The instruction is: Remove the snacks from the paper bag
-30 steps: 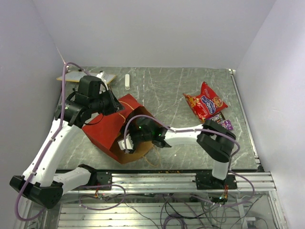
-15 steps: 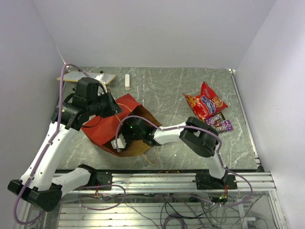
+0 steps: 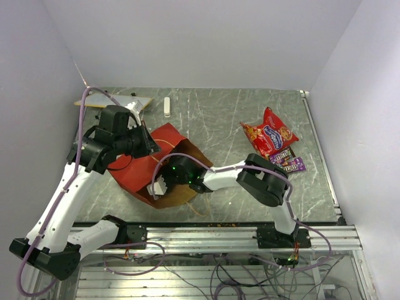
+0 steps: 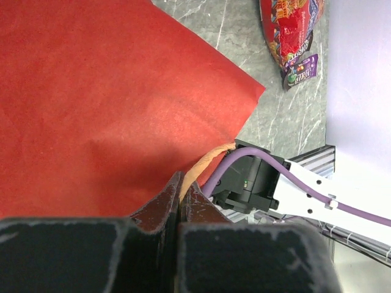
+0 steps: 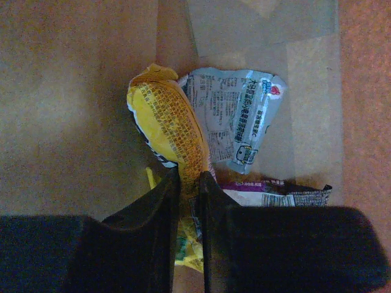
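The red paper bag lies on its side with its brown mouth toward the near edge. My left gripper is shut on the bag's handle, a tan strip pinched between its jaws. My right gripper reaches inside the bag, shut on a yellow packet. Beside it in the bag lie a silver-blue packet and a purple wrapper. Out on the table lie a red chip bag and small purple and dark wrappers.
A wooden board and a small white object lie at the back left of the table. The metal rail runs along the near edge. The right arm's forearm stretches from the bag's mouth toward the right.
My right gripper pushed deeper into the bag and closed on the yellow packet. The left gripper kept its hold on the bag's handle, shifting only slightly.
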Action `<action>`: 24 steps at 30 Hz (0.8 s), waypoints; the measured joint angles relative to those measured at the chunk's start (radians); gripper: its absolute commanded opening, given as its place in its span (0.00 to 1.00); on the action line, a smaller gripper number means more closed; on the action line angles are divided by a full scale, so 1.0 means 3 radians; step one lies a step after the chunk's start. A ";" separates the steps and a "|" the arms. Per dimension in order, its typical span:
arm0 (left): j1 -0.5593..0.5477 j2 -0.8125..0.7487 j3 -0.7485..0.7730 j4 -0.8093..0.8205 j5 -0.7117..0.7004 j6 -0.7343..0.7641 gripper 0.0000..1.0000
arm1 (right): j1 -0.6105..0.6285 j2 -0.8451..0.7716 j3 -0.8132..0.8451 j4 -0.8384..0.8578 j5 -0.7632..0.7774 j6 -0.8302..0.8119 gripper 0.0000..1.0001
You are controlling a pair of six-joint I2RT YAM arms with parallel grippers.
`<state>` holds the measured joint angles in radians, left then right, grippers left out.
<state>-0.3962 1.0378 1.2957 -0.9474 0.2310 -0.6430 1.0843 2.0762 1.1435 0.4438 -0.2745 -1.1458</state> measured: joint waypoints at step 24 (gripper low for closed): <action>0.0000 0.0001 -0.0135 0.0150 0.0231 0.0043 0.07 | 0.0240 -0.2204 -0.1029 -0.1272 0.0846 0.0518 0.00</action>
<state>-0.3962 1.0382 1.2552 -0.9024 0.3004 -0.6300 1.1564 1.4151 0.8349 0.0624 -0.0208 -0.9905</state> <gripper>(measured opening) 0.075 0.084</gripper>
